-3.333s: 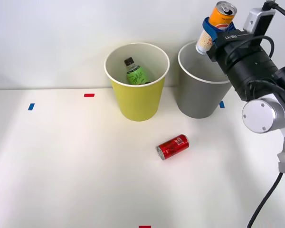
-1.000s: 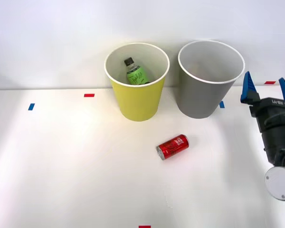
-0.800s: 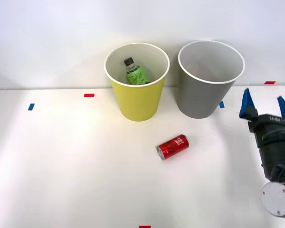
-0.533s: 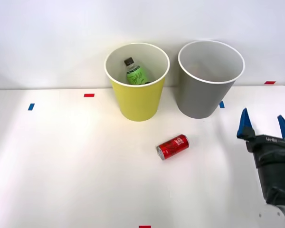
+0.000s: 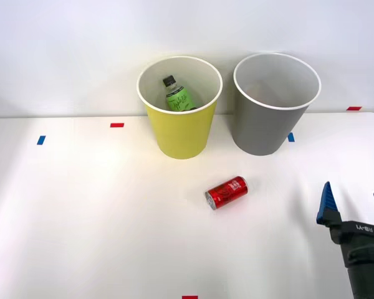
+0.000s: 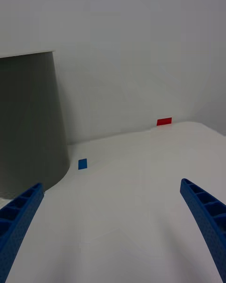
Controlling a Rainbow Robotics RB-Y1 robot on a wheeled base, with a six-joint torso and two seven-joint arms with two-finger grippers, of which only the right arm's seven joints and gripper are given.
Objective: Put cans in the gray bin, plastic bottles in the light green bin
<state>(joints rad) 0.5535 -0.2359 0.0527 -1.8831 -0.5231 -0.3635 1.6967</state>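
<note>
The front view looks down across the table (image 5: 81, 212); the wrist view sits low, sharing the gray bin (image 5: 271, 118).

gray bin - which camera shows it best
The front view: the gray bin stands whole there, white rim, open mouth and tapered wall, right of the light green bin. The right wrist view catches just part of its gray wall, beyond the open right gripper.

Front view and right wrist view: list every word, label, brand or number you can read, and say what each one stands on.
Red can: white lettering along its side, too small to read.
Bottle in the light green bin: bright green label with dark script, not legible.
Right gripper: a short white marking on the black body below the fingers, too small to read.
Gray bin: no text.
Tape marks on the table: plain red and blue, no text.
</note>
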